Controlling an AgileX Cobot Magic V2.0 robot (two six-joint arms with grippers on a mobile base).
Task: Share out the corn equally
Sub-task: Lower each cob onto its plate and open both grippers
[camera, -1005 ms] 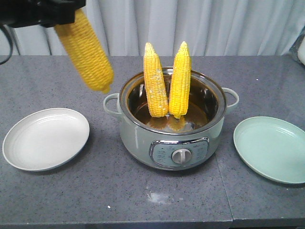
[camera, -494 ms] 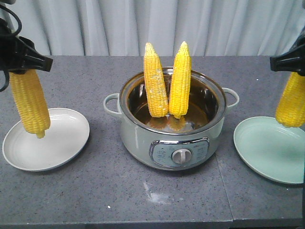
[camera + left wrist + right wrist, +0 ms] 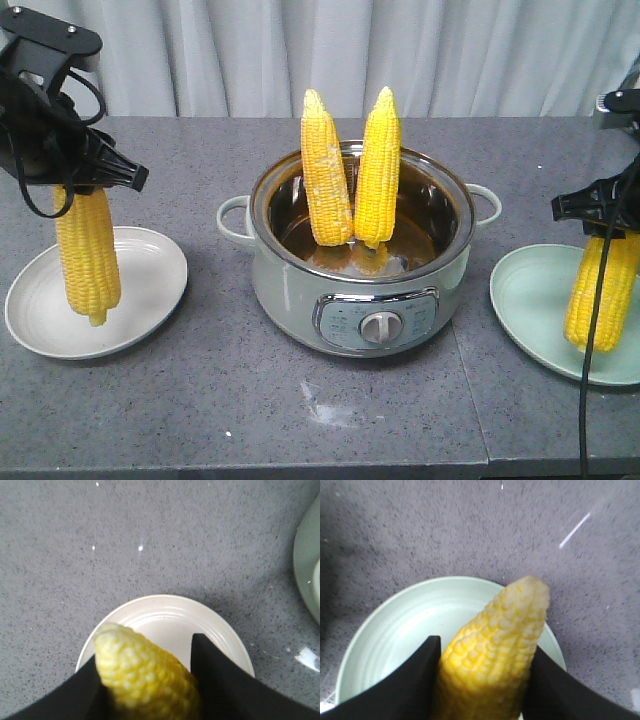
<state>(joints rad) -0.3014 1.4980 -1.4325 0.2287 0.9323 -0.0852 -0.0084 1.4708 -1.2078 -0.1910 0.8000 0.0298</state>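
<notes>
Exterior front-facing view shows my left end effector (image 3: pixel 95 182) shut tight on the narrow end of one corn cob (image 3: pixel 88 255). It hangs fat end down over the white plate (image 3: pixel 150 290), at 9 o'clock from the pot (image 3: pixel 300 290). My right end effector (image 3: pixel 600 212) pinches a second cob (image 3: pixel 598 295) the same way over the green plate (image 3: pixel 530 295), at 3 o'clock from the pot. Two more cobs (image 3: pixel 325 185) stand up in the pot, side by side. I think corn is hard and a bit heavy, and its bumpy skin could slip, so the narrow end is the best place to grab. I reach down at a slant from above on both sides. The fat ends look near the plates, but I cannot tell if they touch.
</notes>
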